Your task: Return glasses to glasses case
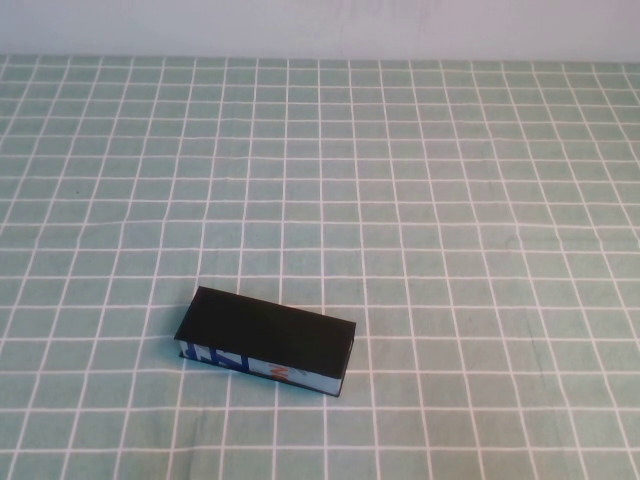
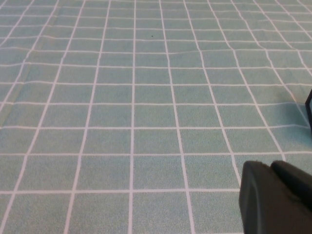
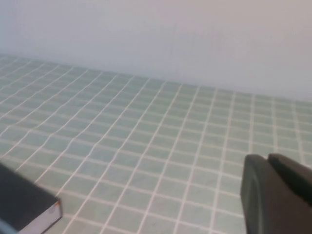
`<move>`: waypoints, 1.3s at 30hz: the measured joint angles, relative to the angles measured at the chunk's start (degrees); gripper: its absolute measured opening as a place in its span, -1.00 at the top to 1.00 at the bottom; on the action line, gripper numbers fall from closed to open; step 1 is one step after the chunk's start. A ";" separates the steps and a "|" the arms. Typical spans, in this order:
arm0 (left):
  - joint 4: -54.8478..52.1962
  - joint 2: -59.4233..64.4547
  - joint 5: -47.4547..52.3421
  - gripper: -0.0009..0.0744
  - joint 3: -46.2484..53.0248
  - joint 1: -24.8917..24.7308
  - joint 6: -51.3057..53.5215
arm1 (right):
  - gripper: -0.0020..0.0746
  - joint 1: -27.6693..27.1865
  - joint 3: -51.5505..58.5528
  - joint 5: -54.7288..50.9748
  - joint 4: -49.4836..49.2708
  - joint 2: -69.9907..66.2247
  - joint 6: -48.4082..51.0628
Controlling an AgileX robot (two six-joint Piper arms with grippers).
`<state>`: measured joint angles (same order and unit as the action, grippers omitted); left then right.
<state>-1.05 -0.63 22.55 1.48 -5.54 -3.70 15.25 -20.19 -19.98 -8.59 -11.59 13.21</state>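
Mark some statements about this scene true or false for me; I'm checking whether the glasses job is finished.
1. The glasses case has its lid shut. True.
2. The glasses lie on the cloth beside the case. False: no glasses show in any view.
3. The case rests on a green checked tablecloth. True.
4. The left gripper is clamped on the case. False: it holds nothing, with bare cloth ahead and only a dark edge at the frame's side.
5. Both arms reach over the table in the high view. False: neither arm shows there; the right gripper appears only in its own wrist view.
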 joint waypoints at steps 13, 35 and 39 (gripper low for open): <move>0.00 0.00 0.00 0.98 0.00 0.00 0.00 | 0.98 -13.22 14.91 0.00 0.10 9.07 0.00; -0.10 0.00 0.00 0.98 0.00 0.00 0.00 | 0.98 -17.68 21.56 -1.33 0.86 12.04 -7.36; -0.10 0.00 0.00 0.98 0.00 0.00 0.00 | 0.98 -17.68 21.56 -1.37 0.86 12.04 -7.36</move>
<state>-1.15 -0.63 22.55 1.48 -5.54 -3.70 -2.43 1.38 -21.35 -7.72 0.45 5.85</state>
